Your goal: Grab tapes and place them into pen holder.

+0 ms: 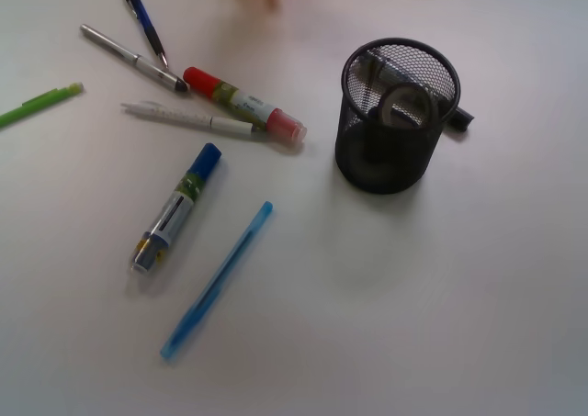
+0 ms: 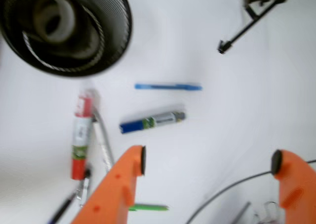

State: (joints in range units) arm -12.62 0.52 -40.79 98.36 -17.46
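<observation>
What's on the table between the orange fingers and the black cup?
In the wrist view, the blue-capped marker and the thin blue pen lie between the open fingers and the pen holder.

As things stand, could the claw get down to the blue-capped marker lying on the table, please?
Probably yes. The claw is open and empty above the table, and the blue-capped marker lies alone with bare surface around it; the light blue pen and red-capped marker lie clear of it.
</observation>
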